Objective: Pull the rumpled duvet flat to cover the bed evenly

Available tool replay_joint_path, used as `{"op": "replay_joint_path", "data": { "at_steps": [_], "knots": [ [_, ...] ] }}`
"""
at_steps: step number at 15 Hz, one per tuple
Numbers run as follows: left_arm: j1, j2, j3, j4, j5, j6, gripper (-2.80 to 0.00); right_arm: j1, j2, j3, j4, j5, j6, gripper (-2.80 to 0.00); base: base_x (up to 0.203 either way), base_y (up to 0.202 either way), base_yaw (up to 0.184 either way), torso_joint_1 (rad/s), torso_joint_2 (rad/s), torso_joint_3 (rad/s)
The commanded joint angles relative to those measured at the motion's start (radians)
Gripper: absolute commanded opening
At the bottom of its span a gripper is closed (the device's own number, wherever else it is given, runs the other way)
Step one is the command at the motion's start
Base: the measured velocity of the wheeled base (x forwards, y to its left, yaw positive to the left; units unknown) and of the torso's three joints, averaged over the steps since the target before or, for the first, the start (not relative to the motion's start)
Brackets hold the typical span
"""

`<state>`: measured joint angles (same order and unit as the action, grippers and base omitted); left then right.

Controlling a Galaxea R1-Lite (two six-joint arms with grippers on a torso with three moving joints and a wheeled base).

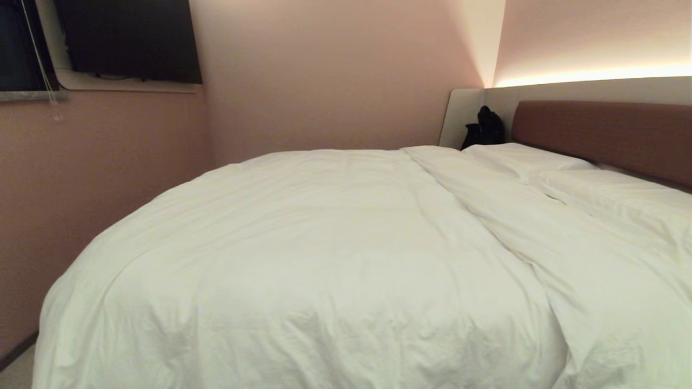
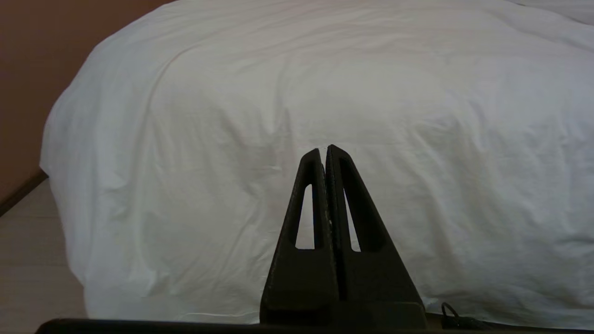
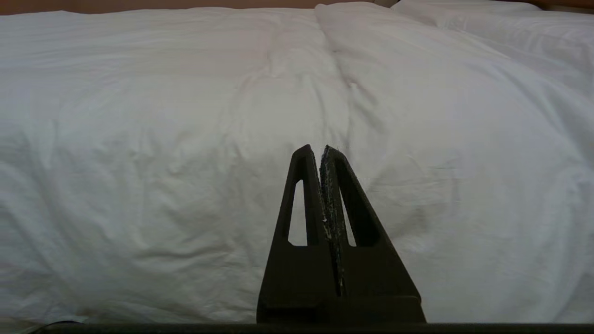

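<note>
Head view: the duvet (image 1: 303,254) lies over most of the bed (image 1: 600,132), draping past the foot edge and the near side edge. A long fold ridge runs from the near side to the far side, parallel to the headboard, where 2 pillows (image 1: 546,162) lie. A dark object (image 1: 484,128) sits at the far head corner. Neither arm shows here.

Left wrist view: the left pincer (image 2: 325,149) is fully closed on nothing, pointing at the duvet hanging near the foot corner (image 2: 74,139).

Right wrist view: the right pincer (image 3: 319,149) is likewise closed and empty, facing the fold ridge (image 3: 343,83).

Risk, as I judge it: pulling 1 side alone could drag the duvet askew, and a shallow pinch on the puffy cloth could slip.
</note>
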<state>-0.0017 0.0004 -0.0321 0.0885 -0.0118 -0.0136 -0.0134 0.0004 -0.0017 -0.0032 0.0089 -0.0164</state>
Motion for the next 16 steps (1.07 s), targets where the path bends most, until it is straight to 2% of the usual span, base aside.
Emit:
{"op": "replay_joint_path", "data": {
  "at_steps": [1, 16],
  "knots": [
    [0.0, 0.0, 0.0, 0.0, -0.001, 0.0, -2.8, 0.0, 0.0, 0.0, 0.0, 0.0, 0.0, -2.8, 0.0, 0.19, -0.002, 0.007, 0.01, 0.002],
    [0.0, 0.0, 0.0, 0.0, 0.001, -0.013, -2.8, 0.001, 0.0, 0.0, 0.0, 0.0, 0.0, -2.8, 0.0, 0.194, -0.001, 0.003, 0.0, 0.002]
  ]
}}
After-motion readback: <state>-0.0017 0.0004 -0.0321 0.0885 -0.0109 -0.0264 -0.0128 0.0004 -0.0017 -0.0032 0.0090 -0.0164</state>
